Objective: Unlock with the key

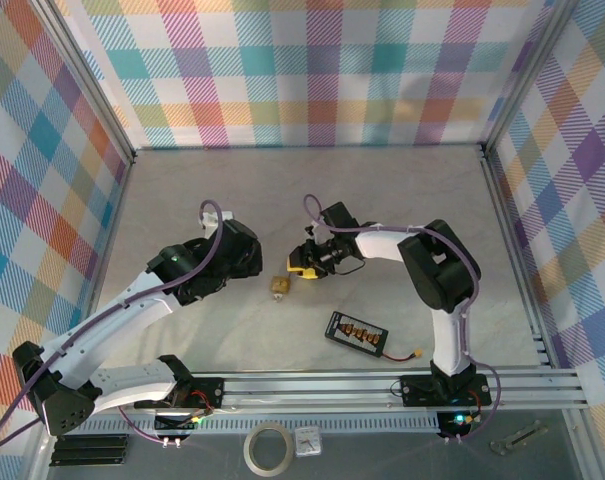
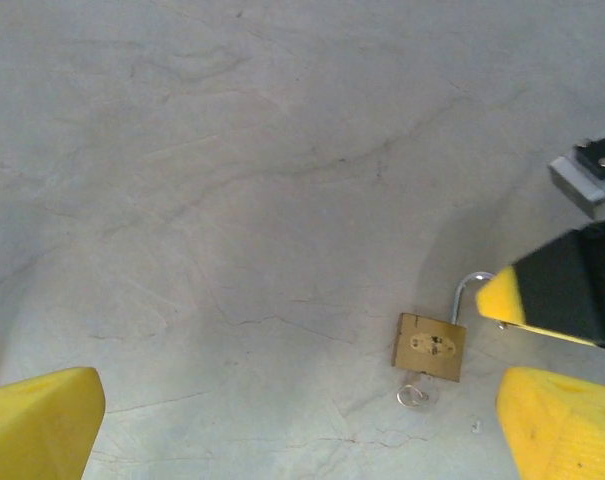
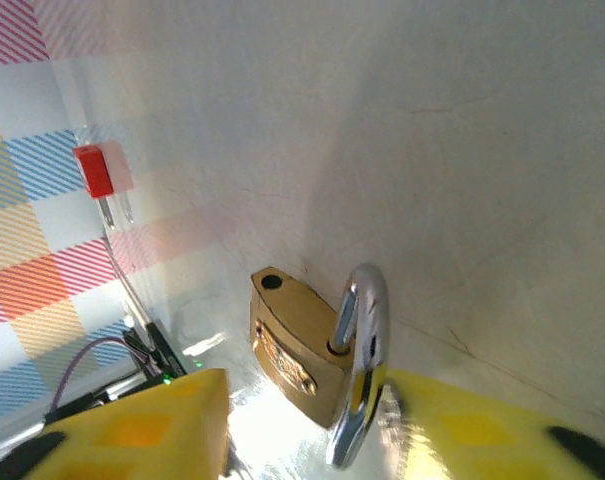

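Left gripper (image 2: 302,430): jaws spread wide, empty, near padlock (image 2: 429,346).
Right gripper (image 3: 302,430): jaws part-open, straddled shackle (image 3: 360,340), no clamp.
Padlock: on table (image 1: 182,190), between both grippers; shackle swung out.
Ring (image 2: 412,395): touched padlock's lower edge.

Bench (image 1: 282,180): pale grey, stone-like top with faint veins and hairline cracks, glossy, evenly lit, soft shadows
Back wall (image 1: 312,70), 12 o'clock: plaid panel in pink, teal, yellow and purple
Left wall (image 1: 32,200), 9 o'clock: same plaid
Right wall (image 1: 582,200), 3 o'clock: same plaid
Aluminium posts (image 1: 87,85): far corners, 11 and 1 o'clock
Slotted aluminium rail (image 1: 382,385): near edge, 6 o'clock
Dark ledge (image 1: 382,450) below the rail: carries a tape roll (image 1: 267,448) and a small clock (image 1: 308,441)
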